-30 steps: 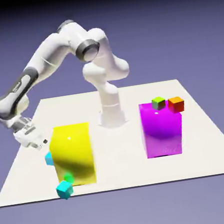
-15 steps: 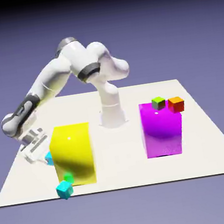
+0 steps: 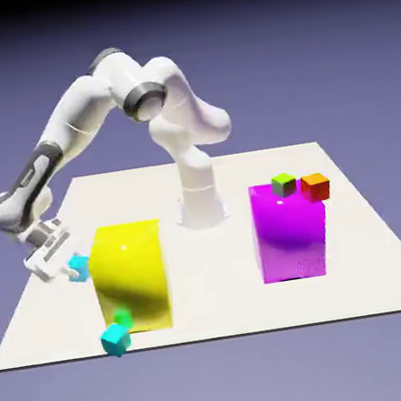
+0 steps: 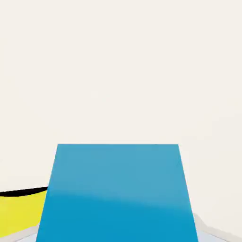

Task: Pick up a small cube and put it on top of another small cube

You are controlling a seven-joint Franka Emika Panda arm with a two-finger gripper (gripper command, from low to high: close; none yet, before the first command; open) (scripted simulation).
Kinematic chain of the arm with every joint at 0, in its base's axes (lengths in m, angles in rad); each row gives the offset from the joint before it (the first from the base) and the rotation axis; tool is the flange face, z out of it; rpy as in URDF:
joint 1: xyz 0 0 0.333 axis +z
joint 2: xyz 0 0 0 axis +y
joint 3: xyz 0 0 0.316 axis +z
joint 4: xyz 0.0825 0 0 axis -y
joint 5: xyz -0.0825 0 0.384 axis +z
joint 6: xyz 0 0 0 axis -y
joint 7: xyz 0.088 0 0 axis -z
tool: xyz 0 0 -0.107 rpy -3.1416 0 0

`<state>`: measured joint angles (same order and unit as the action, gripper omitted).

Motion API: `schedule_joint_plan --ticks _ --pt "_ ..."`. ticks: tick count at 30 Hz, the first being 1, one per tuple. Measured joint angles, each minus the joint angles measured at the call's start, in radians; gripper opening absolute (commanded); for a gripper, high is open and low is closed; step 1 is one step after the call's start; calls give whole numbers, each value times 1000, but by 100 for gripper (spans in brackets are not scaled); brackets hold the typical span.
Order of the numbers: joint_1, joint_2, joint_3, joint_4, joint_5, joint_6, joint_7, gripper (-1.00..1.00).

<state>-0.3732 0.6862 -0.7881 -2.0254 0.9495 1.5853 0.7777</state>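
Gripper [image 3: 69,267] clamped on the small cube [image 3: 77,267], raised just off the table beside the yellow block.

Compared with a second ago, the jaws have closed from wide open onto the light cyan-blue cube, and it now sits higher against the yellow block's [image 3: 131,274] side, so the pickup looks done and the carry comes next. In the hand view the small cube [image 4: 118,194] fills the lower frame (hiding the fingertips), bare table [image 4: 118,71] beyond it. A teal small cube [image 3: 115,341] with its green reflection [image 3: 122,319] just behind sits at the yellow block's near corner, close to the table's front edge. Open table lies on the side away from the yellow block; the magenta block [image 3: 290,241] stands well apart.
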Motion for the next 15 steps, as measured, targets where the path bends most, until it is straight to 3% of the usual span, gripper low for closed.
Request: schedule_joint_plan --ticks 15 --pt "-286 -161 91 -2 6 -114 -652 -100"
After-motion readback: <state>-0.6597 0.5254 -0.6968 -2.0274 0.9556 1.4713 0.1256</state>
